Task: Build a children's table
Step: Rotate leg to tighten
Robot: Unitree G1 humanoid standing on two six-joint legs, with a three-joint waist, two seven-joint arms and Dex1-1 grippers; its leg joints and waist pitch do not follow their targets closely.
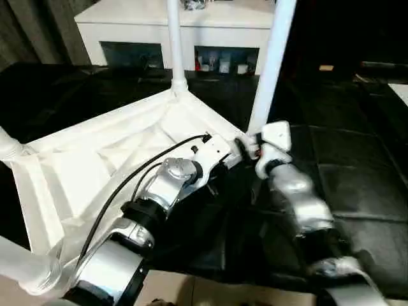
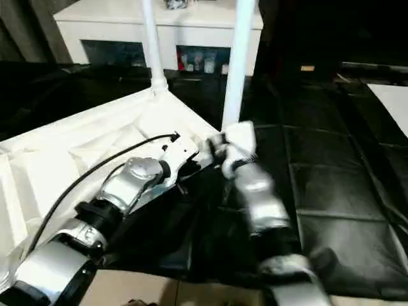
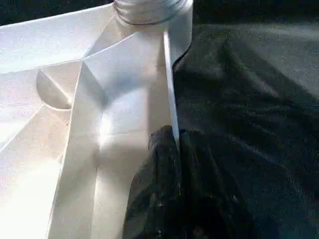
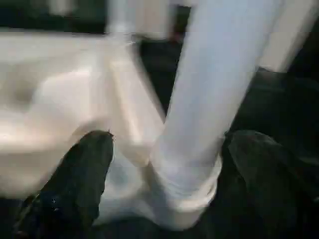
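- two silver forearms reach over the upturned white tabletop (image 1: 95, 166) on a black quilted surface (image 1: 357, 185)
- left gripper (image 3: 172, 149) clenched on the tabletop's side wall
- right gripper (image 4: 167, 169) spread wide, released, its fingers (image 4: 79, 174) either side of a leg (image 4: 219, 89) standing in the near corner socket
- white cabinet (image 1: 217, 25) behind

Both silver forearms reach forward and meet near the middle. The left gripper (image 3: 172, 149) has its black fingers pressed together, pinching a thin white edge. The right gripper (image 4: 169, 164) stands wide, one finger (image 4: 82, 174) on either side of a white leg.
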